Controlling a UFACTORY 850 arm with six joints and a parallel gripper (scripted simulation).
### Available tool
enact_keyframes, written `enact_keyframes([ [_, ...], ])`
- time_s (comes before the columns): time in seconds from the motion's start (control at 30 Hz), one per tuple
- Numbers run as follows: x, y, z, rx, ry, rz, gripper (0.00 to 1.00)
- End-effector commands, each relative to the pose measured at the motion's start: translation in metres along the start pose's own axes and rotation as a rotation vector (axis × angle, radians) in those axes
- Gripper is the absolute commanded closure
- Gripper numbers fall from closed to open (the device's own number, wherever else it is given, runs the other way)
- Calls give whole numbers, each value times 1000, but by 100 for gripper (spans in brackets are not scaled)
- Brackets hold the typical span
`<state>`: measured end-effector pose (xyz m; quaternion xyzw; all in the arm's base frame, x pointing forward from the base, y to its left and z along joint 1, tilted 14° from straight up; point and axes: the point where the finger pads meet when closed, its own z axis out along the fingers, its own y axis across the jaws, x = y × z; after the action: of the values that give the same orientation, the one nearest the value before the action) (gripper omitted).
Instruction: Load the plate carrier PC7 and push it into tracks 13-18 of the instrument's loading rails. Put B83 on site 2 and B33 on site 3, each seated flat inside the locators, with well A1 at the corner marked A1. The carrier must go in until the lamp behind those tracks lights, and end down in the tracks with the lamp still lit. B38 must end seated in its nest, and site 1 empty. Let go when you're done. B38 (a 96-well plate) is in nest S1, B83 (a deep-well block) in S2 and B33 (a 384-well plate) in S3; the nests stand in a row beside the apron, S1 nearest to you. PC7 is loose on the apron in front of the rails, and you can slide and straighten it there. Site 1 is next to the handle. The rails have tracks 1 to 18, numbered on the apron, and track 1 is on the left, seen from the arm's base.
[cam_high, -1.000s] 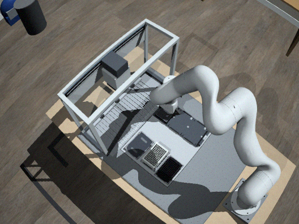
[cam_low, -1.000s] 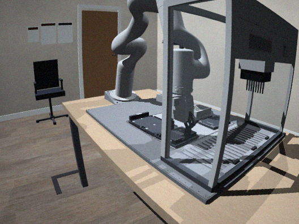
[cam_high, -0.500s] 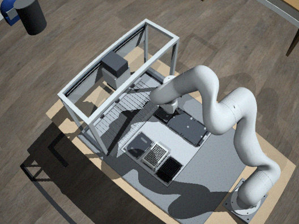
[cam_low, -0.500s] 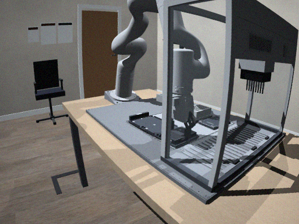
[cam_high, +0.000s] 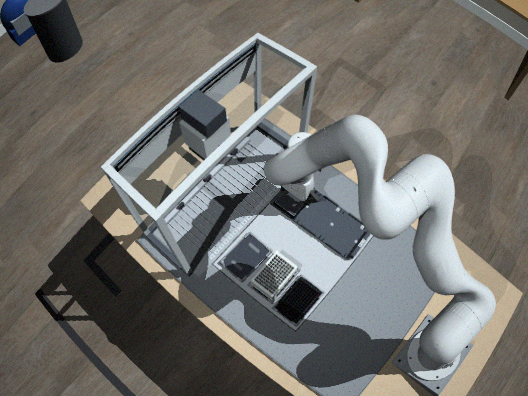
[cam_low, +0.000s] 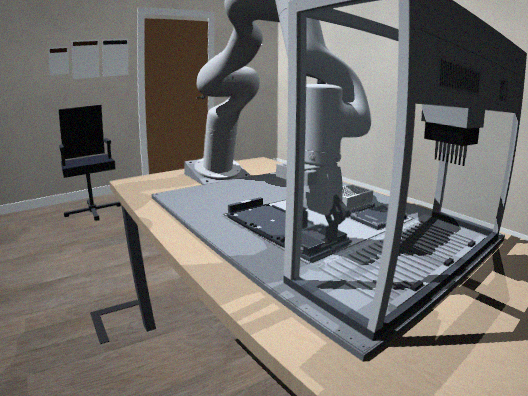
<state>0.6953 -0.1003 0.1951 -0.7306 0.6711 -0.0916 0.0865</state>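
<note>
Plates first, from the top view: we are seeing a white well plate and a black plate sitting in the row of nests, while the nest nearest the rails is looking vacant, which fits a plate having gone to the carrier. PC7 is lying loose on the apron, its far end toward the rails, so site 3 is the end we are working over. Our wrist is hiding that end, so we cannot tell how the dark plate there is seated.

Turning to the exterior view, our pincer is standing spread to its widest, gripping nothing, with its fingertips low against the dark plate on the carrier's rail end. We judge this a release, though flat seating is not checkable from here.
</note>
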Motion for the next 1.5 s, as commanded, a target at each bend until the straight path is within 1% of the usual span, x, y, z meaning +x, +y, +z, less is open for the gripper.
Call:
enact_keyframes([
  [0.0,0,-1,-10,3,1,0,0],
  [0.2,0,-1,-20,3,1,0,0],
  [0.27,0,-1,-20,3,1,0,0],
  [0.77,0,-1,-45,3,1,0,0],
  [0.83,0,-1,-45,3,1,0,0],
  [1.33,0,-1,-70,3,1,0,0],
  [1.4,0,-1,-70,3,1,0,0],
  [1.47,0,-1,-74,3,1,0,0],
])
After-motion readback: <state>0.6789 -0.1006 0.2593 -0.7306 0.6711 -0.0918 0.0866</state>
